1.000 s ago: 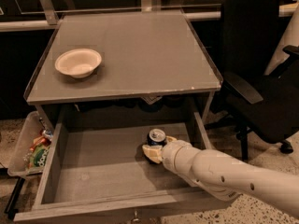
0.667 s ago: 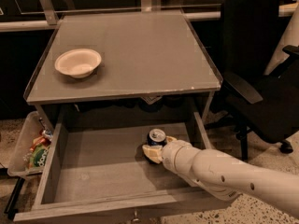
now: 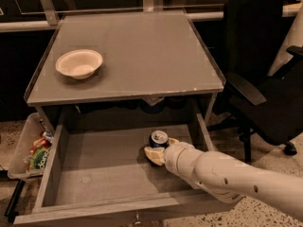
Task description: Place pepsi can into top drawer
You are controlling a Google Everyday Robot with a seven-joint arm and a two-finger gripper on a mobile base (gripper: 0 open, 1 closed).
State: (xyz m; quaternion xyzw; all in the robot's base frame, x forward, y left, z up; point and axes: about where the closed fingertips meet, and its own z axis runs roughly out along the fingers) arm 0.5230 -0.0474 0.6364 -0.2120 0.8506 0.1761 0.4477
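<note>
Reaching into the wide shallow grey wooden top drawer [image 3: 94, 174] from the right, the cream two-finger gripper [image 3: 161, 147] is letting go of the small dark blue, silver-topped pepsi can [image 3: 158, 137], which is standing upright on the drawer bottom. Up and left of the gripper, a round white bowl [image 3: 79, 63] is sitting on the flat grey tabletop [image 3: 142, 51]. Far left of the gripper, a tray of snack packets [image 3: 37, 152] is sitting beside the drawer.

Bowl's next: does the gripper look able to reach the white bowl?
Probably not directly: the gripper is down in the top drawer at the pepsi can, and the white bowl sits on the tabletop above.
</note>
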